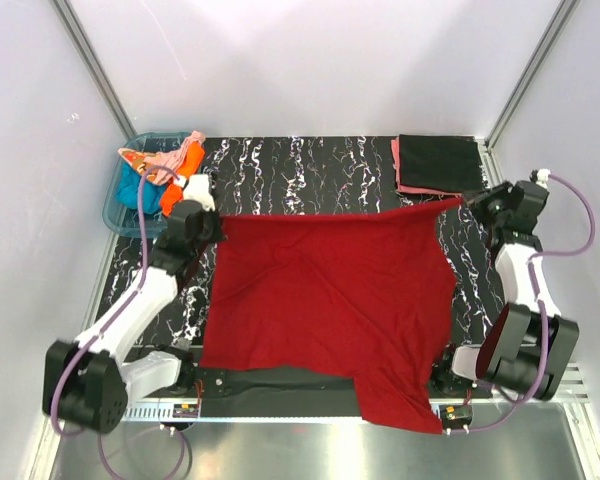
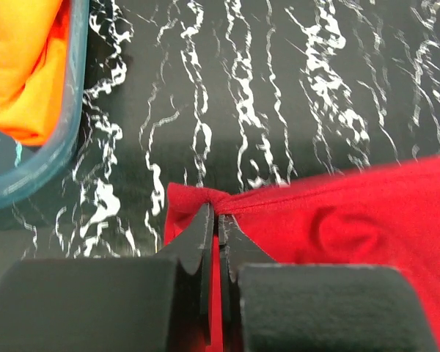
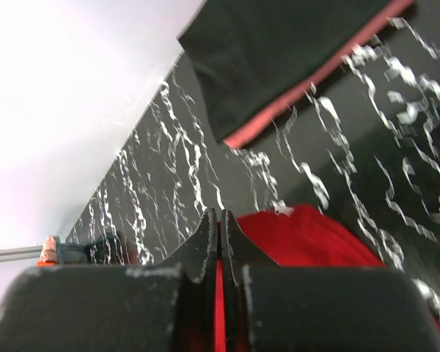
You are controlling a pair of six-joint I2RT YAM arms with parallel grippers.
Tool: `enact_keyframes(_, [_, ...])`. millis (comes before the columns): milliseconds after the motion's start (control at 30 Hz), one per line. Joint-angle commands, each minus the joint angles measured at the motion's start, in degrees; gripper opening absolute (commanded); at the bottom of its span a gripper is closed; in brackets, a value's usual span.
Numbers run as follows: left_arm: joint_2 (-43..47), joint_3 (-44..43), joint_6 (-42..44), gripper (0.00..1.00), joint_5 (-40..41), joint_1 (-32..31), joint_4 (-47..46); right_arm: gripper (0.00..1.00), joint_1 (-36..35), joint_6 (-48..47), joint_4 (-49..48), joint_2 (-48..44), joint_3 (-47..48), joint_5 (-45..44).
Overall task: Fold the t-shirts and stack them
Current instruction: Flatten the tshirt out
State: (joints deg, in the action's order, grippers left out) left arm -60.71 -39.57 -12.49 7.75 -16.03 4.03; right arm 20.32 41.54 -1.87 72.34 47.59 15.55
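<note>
I have the dark red t-shirt (image 1: 330,290) spread across the marbled black table (image 1: 310,170), with both jaws clenched on its 2 far corners. The left gripper (image 2: 216,216) pinches only a small bunched tip of cloth. The right gripper (image 3: 218,216) grasps the other corner, lifted off the surface with the far hem drawn taut between the 2.

My main worry is that thin bite on the left. A hard pull could slide the corner out, and that side would drop.

The near right part of the shirt hangs over the table's front edge beside the right arm's base. Dragging the cloth away from me could catch it there or skew the whole panel.

The right corner sits near the finished stack, a folded black t-shirt (image 1: 438,162) on a salmon pink t-shirt (image 1: 395,165). A sweep in that direction might nudge the pile out of square.

The left gripper is close to the blue tub (image 1: 115,195) holding the orange t-shirt (image 2: 29,66) and others, so a wide swing risks knocking it.

Creases run through the middle, and folding over them would likely lock them in.
</note>
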Motion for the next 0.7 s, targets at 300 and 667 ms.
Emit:
enact_keyframes(300, [-12.3, -16.3, 2.2, 0.0, 1.7, 5.0, -9.2, 0.0, -3.2, -3.5, -3.8, 15.8, 21.7, 3.1])
enact_keyframes(667, [-20.7, -21.3, 3.9, 0.0, -3.7, 11.8, -7.7, 0.0, -8.5, -3.1, -3.8, 26.0, 31.8, 0.2])
